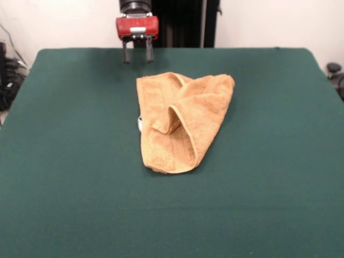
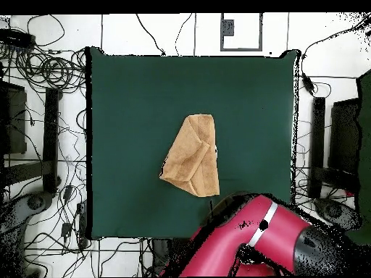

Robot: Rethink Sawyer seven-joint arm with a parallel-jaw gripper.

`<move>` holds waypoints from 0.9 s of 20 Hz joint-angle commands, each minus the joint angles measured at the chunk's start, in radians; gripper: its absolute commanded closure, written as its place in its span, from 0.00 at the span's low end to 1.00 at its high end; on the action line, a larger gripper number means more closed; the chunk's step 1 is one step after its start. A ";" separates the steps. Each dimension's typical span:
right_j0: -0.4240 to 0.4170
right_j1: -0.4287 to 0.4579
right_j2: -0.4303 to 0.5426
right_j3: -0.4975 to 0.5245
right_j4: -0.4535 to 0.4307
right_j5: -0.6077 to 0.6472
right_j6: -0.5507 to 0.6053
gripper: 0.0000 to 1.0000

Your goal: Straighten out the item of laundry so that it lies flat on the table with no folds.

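Observation:
The golden-tan towel [image 1: 183, 121] lies crumpled near the middle of the dark green table [image 1: 64, 161]. It is folded over itself, with flaps overlapping and a raised fold in its centre. A small white tag [image 1: 140, 122] peeks out at its left edge. In the overhead view the towel [image 2: 192, 156] shows as a folded wedge on the table [image 2: 130, 108]. My gripper [image 1: 137, 56] hangs at the table's far edge, behind the towel and clear of it. It is open and empty. In the overhead view the red arm [image 2: 261, 232] hides it.
Cables [image 2: 51, 69] and black equipment [image 2: 22, 130] lie on the floor around the table on both sides. A dark object [image 1: 334, 70] stands past the table's right edge. The black pedestal [image 1: 183, 21] stands behind the far edge.

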 commanded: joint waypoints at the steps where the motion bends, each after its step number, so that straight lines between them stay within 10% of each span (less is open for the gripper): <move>1: 0.041 0.086 0.107 0.081 -0.152 0.197 0.246 0.00; 18: 0.042 0.072 0.163 0.110 -0.200 0.219 0.273 0.00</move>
